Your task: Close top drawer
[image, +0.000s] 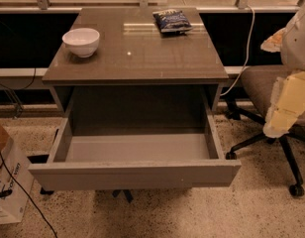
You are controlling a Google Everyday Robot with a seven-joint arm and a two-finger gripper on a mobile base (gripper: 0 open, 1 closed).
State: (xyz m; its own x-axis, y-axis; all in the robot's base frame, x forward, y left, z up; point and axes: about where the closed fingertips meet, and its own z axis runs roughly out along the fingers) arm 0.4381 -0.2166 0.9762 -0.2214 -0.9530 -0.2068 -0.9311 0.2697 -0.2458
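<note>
The top drawer point(135, 175) of the grey-brown cabinet point(142, 58) is pulled far out toward me. Its plain flat front is at the bottom of the view, and its paler grey inner box point(137, 148) holds nothing. The lower drawer fronts are hidden beneath it. My arm comes in at the right edge, and its pale yellowish gripper end point(277, 125) hangs to the right of the drawer's right front corner. It is apart from the drawer and above the chair's base.
A white bowl point(81, 41) and a dark blue snack bag point(172, 21) sit on the cabinet top. An office chair point(261, 88) with a wheeled base stands at the right. A cardboard box point(6, 182) and a black cable are at the left, and a white cable point(249, 38) hangs behind.
</note>
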